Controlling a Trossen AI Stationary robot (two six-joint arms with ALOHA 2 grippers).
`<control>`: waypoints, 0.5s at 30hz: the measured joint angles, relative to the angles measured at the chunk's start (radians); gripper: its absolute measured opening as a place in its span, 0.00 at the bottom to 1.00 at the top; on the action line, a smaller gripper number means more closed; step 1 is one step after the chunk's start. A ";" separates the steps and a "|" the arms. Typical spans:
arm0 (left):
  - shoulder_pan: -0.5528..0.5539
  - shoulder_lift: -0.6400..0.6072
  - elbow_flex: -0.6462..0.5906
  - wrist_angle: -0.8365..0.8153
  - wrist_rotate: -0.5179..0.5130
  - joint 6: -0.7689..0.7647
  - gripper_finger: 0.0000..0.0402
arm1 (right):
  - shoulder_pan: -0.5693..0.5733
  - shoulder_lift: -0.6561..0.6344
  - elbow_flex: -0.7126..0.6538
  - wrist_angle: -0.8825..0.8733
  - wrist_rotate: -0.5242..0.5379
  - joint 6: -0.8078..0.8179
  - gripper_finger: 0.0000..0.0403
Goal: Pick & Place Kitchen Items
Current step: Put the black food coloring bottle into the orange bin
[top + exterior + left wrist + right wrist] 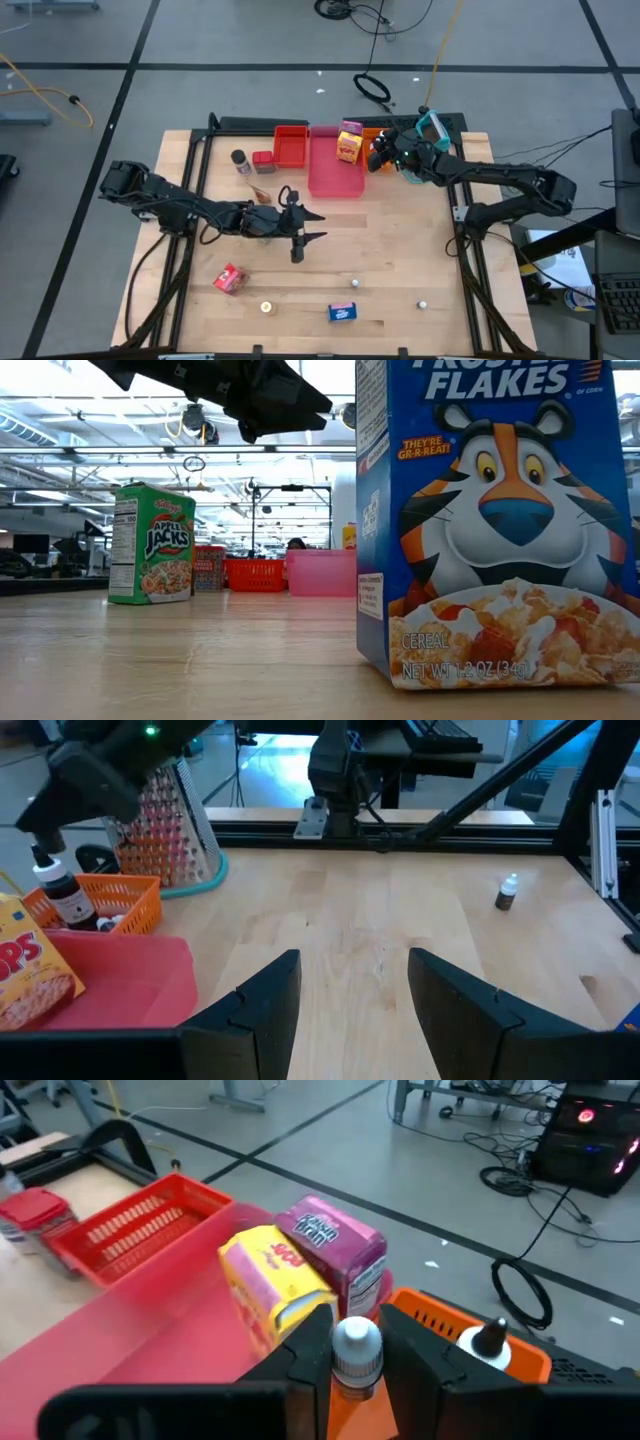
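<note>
So the right gripper (356, 1342) is up at the back of the table, around 1 o'clock from the table centre, hanging over the orange tray (440, 1330). Its fingers are pinched tight on a little bottle with a silver-white cap (356, 1350), and a second, dark-capped bottle (487, 1337) already stands in that tray.

Just beside it, the pink tray (335, 175) at 12 o'clock has a yellow box (268, 1280) and a magenta box (335, 1245) in it, pressed up against each other. The red basket (291, 146) sits next to that at 11 o'clock, with a dark-capped shaker (240, 160) and a red-lidded jar (263, 162) outside it, further round toward 10.

The left gripper (300, 232) is mid-table, fingers (262, 1010) spread partway with nothing between them, just bare wood.

Loose stuff toward 6 o'clock: blue Frosted Flakes box (342, 312), the Apple Jacks box, pink-red from above, at 7-ish, a small bottle (507, 892) at about 5, plus a couple of tiny pieces I honestly can't identify from above. The green front of the Apple Jacks box (151, 543) only shows in the low view.
</note>
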 joint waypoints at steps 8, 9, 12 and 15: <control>0.000 0.000 0.000 -0.003 0.001 -0.001 0.46 | -0.063 0.080 0.023 0.002 0.001 0.006 0.15; 0.000 0.000 0.000 -0.003 0.001 -0.001 0.46 | -0.069 0.089 0.023 0.005 -0.001 0.006 0.15; 0.000 0.000 0.000 -0.003 0.001 0.001 0.46 | -0.077 0.106 0.023 0.003 -0.004 0.007 0.16; 0.000 0.000 0.000 -0.004 0.003 0.002 0.46 | -0.078 0.107 0.023 0.009 -0.004 0.007 0.21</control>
